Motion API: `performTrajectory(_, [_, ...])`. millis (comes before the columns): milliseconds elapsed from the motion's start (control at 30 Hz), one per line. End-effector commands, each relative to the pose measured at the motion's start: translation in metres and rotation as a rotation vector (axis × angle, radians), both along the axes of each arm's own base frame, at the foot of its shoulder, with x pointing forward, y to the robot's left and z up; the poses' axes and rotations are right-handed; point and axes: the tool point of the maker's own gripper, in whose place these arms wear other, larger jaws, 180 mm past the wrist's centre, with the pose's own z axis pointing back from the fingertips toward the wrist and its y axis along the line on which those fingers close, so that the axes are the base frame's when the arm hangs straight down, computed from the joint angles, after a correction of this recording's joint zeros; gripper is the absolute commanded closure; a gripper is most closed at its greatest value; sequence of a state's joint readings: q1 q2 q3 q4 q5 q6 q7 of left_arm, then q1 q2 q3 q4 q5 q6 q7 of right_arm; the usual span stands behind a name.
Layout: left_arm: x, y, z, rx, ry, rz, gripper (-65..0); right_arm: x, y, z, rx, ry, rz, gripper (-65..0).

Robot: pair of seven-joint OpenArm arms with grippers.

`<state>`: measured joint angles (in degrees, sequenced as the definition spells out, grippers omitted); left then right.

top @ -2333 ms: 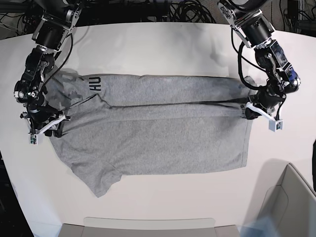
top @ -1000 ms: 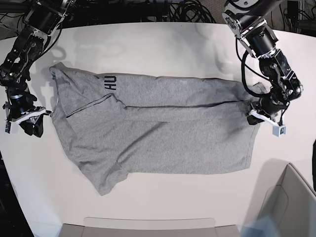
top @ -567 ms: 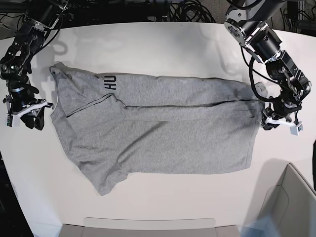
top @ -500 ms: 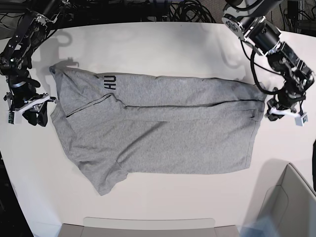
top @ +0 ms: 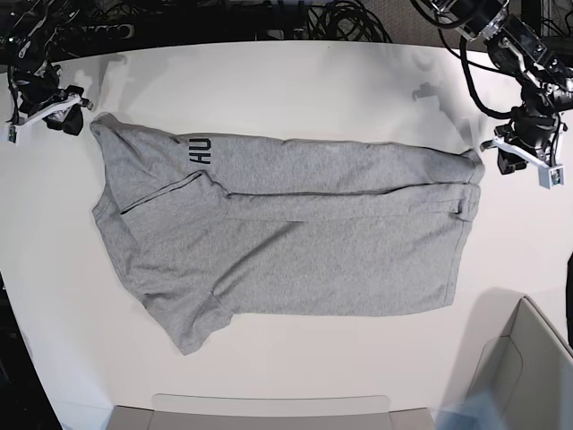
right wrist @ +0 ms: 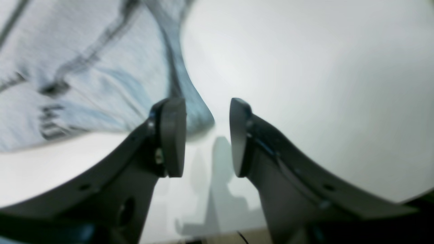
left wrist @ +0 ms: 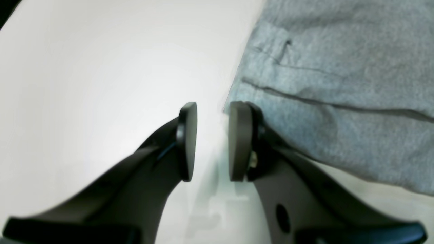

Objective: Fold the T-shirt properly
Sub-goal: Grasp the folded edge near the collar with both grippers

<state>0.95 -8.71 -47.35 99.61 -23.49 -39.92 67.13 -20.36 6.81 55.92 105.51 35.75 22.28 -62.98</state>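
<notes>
The grey T-shirt [top: 295, 242] lies flat on the white table [top: 295, 81], its far strip folded over toward the front, dark letters [top: 199, 150] showing near the far left. My left gripper [top: 512, 159] is open and empty, just off the shirt's far right corner; in its wrist view [left wrist: 212, 140] the shirt's hem [left wrist: 339, 84] lies to the right of the fingers. My right gripper [top: 55, 115] is open and empty, just beyond the shirt's far left corner; in its wrist view [right wrist: 206, 139] the shirt [right wrist: 84, 67] lies blurred to the left.
A cardboard box [top: 528, 358] stands at the front right. A flat grey tray edge [top: 269, 410] runs along the front. Cables [top: 340, 18] lie behind the table's far edge. The table's curved left edge [top: 18, 296] is close to the shirt.
Both grippers let go of the folded edge and drew outward, then toward the far side, the right gripper farthest. The shirt's left side has spread out flat and lies still.
</notes>
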Motion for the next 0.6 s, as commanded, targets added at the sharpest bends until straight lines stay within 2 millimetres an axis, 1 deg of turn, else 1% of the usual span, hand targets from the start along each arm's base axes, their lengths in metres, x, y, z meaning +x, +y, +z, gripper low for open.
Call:
performTrajectory(0, [0.01, 0.004, 0.016, 0.024, -0.056, -0.008, -17.0, 0.005, 0.002, 0.001, 0.0, -0.02, 0.032, -26.1])
performTrajectory(67, [0.01, 0.004, 0.016, 0.024, -0.056, -0.008, -17.0, 0.001, 0.006, -0.013, 0.024, 0.005, 0.062, -27.9])
performTrajectory(133, [0.011, 0.003, 0.016, 0.024, -0.057, -0.01, -17.0, -0.002, 0.007, -0.025, 0.048, 0.024, 0.08, -28.0])
performTrajectory(233, [0.011, 0.003, 0.017, 0.025, -0.06, -0.009, -17.0, 0.006, 0.006, -0.034, 0.087, 0.019, 0.064, -28.0])
performTrajectory(300, [0.011, 0.004, 0.017, 0.027, -0.061, -0.008, -17.0, 0.011, 0.006, -0.037, 0.102, 0.012, 0.057, -28.0])
performTrajectory(467, [0.011, 0.004, 0.017, 0.03, -0.061, -0.007, -17.1, 0.033, 0.01, -0.034, 0.132, -0.029, 0.056, -28.0])
performTrajectory(567, [0.011, 0.005, 0.016, 0.03, -0.06, -0.005, -17.1, 0.036, 0.011, -0.032, 0.136, -0.041, 0.057, -28.0])
